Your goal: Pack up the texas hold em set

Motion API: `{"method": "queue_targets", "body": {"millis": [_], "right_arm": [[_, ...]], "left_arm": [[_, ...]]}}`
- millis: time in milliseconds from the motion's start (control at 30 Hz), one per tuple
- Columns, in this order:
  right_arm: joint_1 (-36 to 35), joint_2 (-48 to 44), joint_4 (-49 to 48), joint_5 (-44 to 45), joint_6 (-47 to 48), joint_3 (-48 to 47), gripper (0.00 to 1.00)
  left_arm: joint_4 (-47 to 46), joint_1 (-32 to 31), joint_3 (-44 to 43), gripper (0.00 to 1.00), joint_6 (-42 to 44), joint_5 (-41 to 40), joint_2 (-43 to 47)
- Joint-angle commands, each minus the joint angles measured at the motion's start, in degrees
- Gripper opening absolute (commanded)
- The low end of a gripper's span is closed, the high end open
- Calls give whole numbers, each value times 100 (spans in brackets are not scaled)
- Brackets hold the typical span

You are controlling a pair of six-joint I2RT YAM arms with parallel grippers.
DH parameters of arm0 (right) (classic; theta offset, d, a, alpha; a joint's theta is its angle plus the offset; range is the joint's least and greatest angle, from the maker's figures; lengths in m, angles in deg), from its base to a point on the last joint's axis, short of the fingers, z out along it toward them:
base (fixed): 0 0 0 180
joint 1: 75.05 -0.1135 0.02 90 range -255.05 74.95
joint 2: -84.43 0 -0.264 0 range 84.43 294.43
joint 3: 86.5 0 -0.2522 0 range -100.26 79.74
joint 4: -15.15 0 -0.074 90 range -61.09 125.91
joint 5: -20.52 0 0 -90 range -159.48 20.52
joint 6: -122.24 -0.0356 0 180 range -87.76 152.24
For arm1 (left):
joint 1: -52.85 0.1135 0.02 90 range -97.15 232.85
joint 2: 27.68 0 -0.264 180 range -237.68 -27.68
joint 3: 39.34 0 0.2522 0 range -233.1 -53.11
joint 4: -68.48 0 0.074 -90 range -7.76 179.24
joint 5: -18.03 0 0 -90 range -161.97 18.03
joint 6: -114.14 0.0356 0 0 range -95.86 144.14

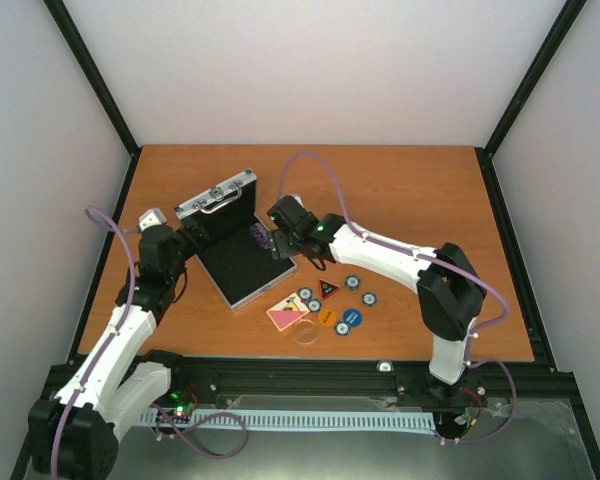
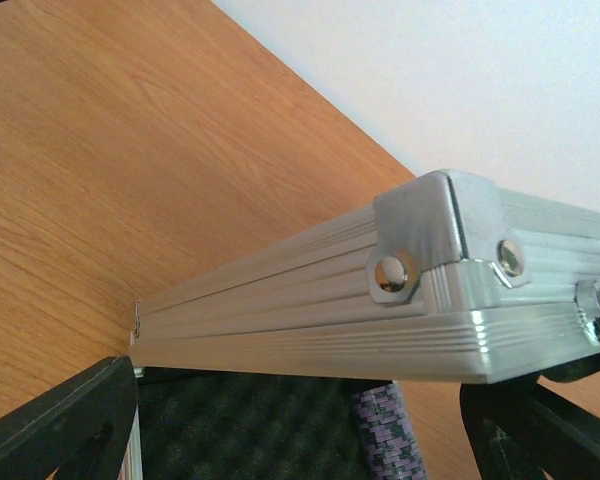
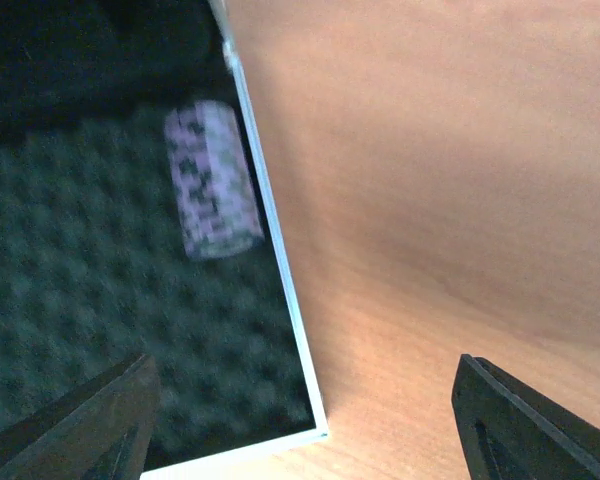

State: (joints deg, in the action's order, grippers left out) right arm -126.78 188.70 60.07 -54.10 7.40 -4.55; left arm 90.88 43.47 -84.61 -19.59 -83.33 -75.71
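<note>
The silver case [image 1: 216, 202] stands open, its lid upright and its black foam base [image 1: 242, 265] flat on the table. A stack of purple chips [image 1: 258, 237] lies on the foam by the right rim. My left gripper [image 1: 194, 240] is open at the lid's left end; the ribbed lid edge [image 2: 320, 325] runs just above its fingers [image 2: 65, 420]. My right gripper [image 1: 286, 247] hangs open over the base's right rim [image 3: 280, 290], the chip stack [image 3: 212, 180] ahead of it. Blue-white chips [image 1: 351, 283], a red-black triangle [image 1: 328, 289], a pink deck [image 1: 286, 316], an orange disc [image 1: 326, 319], a blue disc [image 1: 348, 320] and a clear disc [image 1: 306, 333] lie loose.
The loose pieces are grouped on the wooden table [image 1: 420, 200] just right of the case's near corner. Black frame posts and white walls enclose the table on three sides. The arms' base rail [image 1: 310, 375] runs along the near edge.
</note>
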Motion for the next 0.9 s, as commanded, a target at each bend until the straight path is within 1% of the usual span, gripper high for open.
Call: {"method": "queue_targets", "body": {"millis": [0, 167, 500, 700, 867], "right_arm": [[61, 401, 372, -323, 53, 180, 82], [83, 780, 311, -655, 18, 287, 83], [188, 1183, 163, -697, 53, 213, 83], [197, 1403, 255, -565, 77, 254, 84], [198, 1330, 194, -526, 58, 529, 84]], "left_arm": [[-67, -19, -319, 91, 83, -132, -44], [-65, -19, -347, 91, 84, -137, -49], [10, -19, -443, 92, 115, -253, -122], [170, -19, -630, 93, -90, -489, -487], [320, -19, -922, 93, -119, -582, -827]]}}
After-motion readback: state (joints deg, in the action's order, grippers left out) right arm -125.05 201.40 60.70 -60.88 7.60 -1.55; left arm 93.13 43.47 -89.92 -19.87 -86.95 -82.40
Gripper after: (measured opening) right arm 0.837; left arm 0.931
